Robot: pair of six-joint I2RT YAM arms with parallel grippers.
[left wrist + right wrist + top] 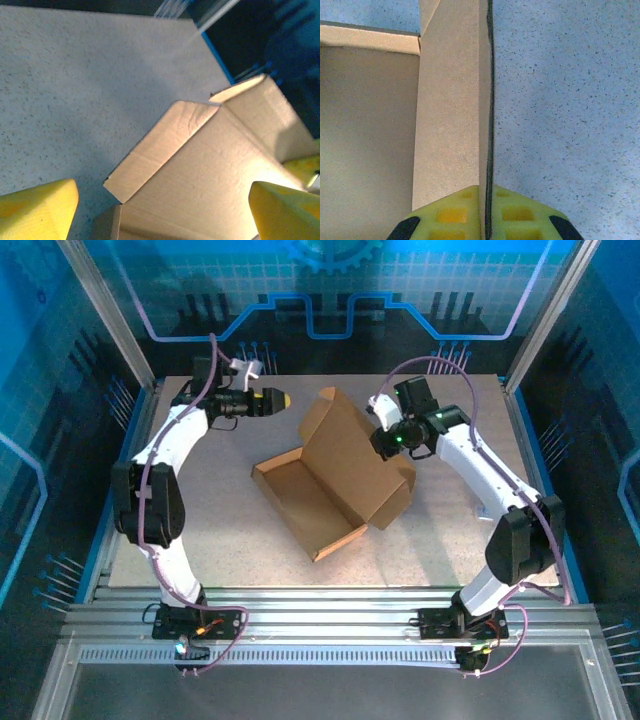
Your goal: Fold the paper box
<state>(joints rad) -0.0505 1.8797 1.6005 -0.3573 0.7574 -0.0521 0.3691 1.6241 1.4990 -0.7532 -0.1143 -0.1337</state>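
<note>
- The paper box (325, 490) lies in the middle of the worktop (200, 530). It is a half-formed brown mailer, with a shallow tray and low walls toward the near left and its lid panel (345, 425) raised at the far right.
- The right tool (486, 207) is clamped shut on the thin edge of an upright cardboard panel, with its yellow pads (452, 217) pressed on either side.
- The left tool (275, 398) hangs to the far left of the box, spread wide, holding nothing and clear of the cardboard. Its wrist view looks down on the raised flaps.
- We judge the step in hand to be folding the lid side; the box is far from closed.
- As we read it, the next move calls for the right tool to swing its panel over along the crease, while the left tool comes in to steady or tuck a side flap (160, 145).
- The loose corner flaps near the left tool may snag. The frame rail (320, 625) at the near edge sits well apart.
</note>
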